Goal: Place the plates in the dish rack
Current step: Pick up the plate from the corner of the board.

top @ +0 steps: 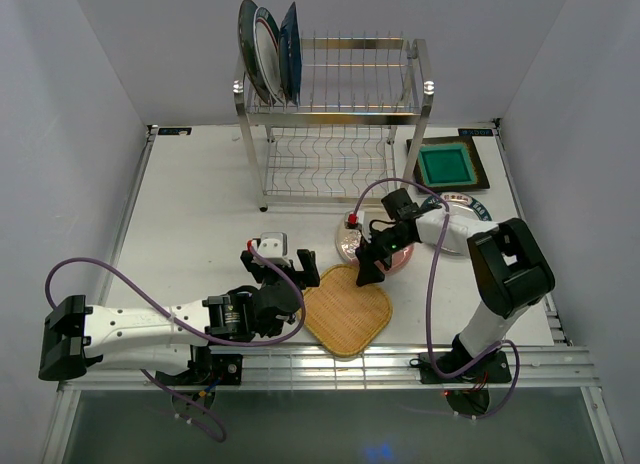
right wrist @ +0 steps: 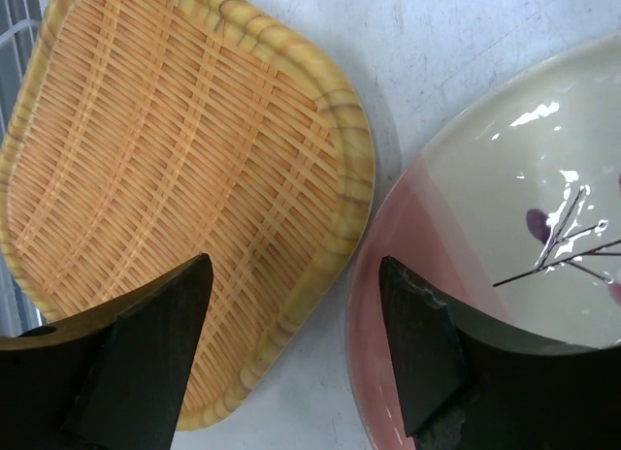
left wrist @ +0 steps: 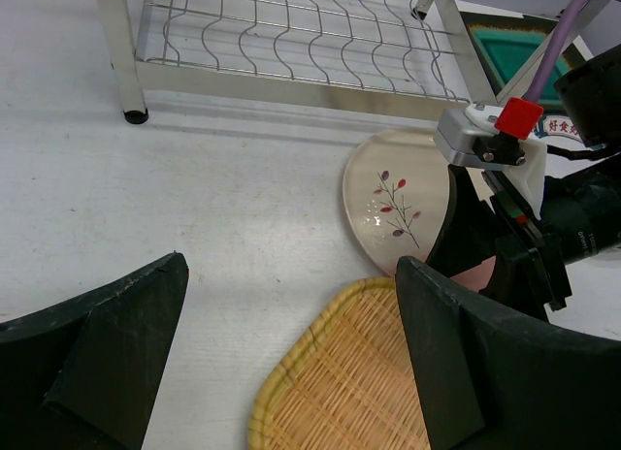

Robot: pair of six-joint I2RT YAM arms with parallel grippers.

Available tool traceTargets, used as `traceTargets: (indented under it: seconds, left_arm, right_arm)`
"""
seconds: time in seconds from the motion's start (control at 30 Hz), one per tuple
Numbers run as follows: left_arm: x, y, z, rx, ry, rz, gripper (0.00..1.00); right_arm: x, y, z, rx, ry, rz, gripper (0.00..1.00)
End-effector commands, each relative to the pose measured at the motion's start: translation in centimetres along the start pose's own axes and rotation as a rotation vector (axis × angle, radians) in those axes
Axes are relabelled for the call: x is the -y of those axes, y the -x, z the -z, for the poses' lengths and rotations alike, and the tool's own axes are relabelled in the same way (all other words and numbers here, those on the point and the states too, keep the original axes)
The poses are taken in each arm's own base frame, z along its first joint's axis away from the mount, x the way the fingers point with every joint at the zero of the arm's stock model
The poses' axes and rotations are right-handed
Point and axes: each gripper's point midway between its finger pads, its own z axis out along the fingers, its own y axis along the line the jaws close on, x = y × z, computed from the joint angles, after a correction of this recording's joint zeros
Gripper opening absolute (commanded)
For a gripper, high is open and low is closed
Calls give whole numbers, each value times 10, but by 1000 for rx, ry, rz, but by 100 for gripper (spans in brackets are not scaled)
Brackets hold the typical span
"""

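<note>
The orange woven plate [top: 346,310] lies flat near the front edge. The pink-cream floral plate [top: 352,246] lies just behind it, partly under my right gripper [top: 371,270]. That gripper is open and empty. In the right wrist view [right wrist: 291,343] its jaws straddle the gap between the woven plate's rim [right wrist: 175,178] and the floral plate's pink rim [right wrist: 505,208]. My left gripper [top: 284,272] is open and empty over the woven plate's left corner [left wrist: 359,392]. The dish rack [top: 335,114] stands at the back with three plates [top: 268,52] upright in its top tier's left end.
A green square plate [top: 446,165] lies right of the rack. A white colour-rimmed plate [top: 468,222] lies in front of it, partly under the right arm. The rack's lower shelf [left wrist: 291,33] and a post foot [left wrist: 134,113] show in the left wrist view.
</note>
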Motion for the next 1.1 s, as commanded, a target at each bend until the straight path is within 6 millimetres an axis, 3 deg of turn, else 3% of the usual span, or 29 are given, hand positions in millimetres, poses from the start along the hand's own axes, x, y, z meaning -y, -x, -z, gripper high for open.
traceTargets:
  seconds: [0.0,0.43,0.7,0.93,1.07]
  left_arm:
    - [-3,2,1,9,17,3,98]
    - [-8,2,2,5,23,17,98]
    - [-10,-3,-4,-19,6,29,98]
    - [-18,-31,-9,-105,-71,117,98]
    - [-2,-40,-2,-156,-238,200,98]
  right_arm:
    - [-2,-18,-9,-70,17,-43,73]
    - [5,-26,-21,-110,11,-69,43]
    - [5,-23,-21,-101,9,-61,8]
    - [5,-13,-18,-71,7,-49,8]
    - [7,-4,-14,-41,-5,-42,8]
